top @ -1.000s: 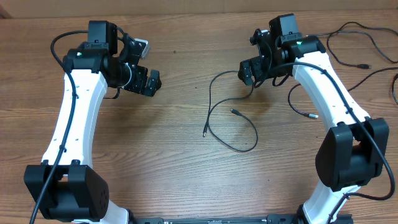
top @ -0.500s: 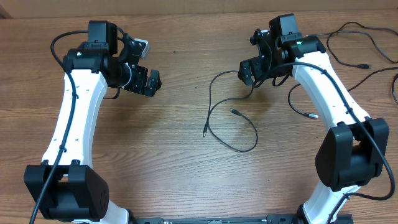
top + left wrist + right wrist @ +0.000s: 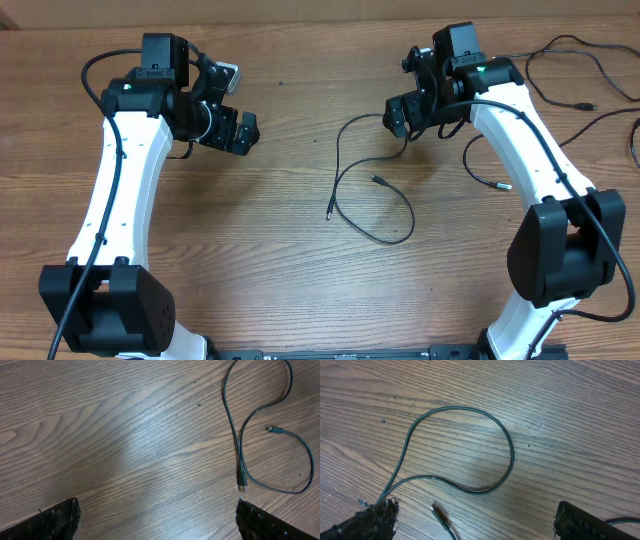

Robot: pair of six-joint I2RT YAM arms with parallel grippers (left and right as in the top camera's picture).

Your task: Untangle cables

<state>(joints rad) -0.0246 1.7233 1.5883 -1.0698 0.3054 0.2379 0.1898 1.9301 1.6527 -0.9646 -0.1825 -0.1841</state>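
The left gripper hangs over bare wood with its jaws spread wide and empty. The right gripper, equally wide and empty, hangs above a loop of thin black cable. That cable lies slack in the middle of the brown, wood-grain worktop, between the two arms. More black cables sprawl at the worktop's right side, beyond the right arm. A pale strip runs along its far edge.
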